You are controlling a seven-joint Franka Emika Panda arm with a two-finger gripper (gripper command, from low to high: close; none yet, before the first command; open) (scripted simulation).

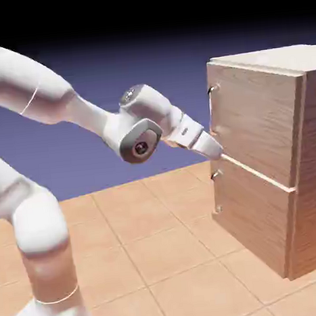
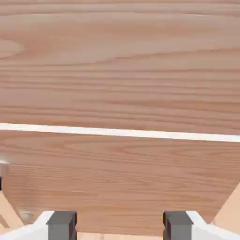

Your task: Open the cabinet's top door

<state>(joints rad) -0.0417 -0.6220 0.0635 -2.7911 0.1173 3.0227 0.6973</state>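
Robot gripper [image 2: 120,226] spreads its fingers wide across the hand view's bottom edge, before a wood-grain cabinet's closed top door [image 2: 120,65].

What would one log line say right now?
gripper: open, empty | arm: reaching to cabinet | top door: closed | lower door: closed

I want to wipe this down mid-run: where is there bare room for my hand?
Likely the top door's face, between its handle and the far upright edge. It's crowded at the seam, where the gripper hovers.
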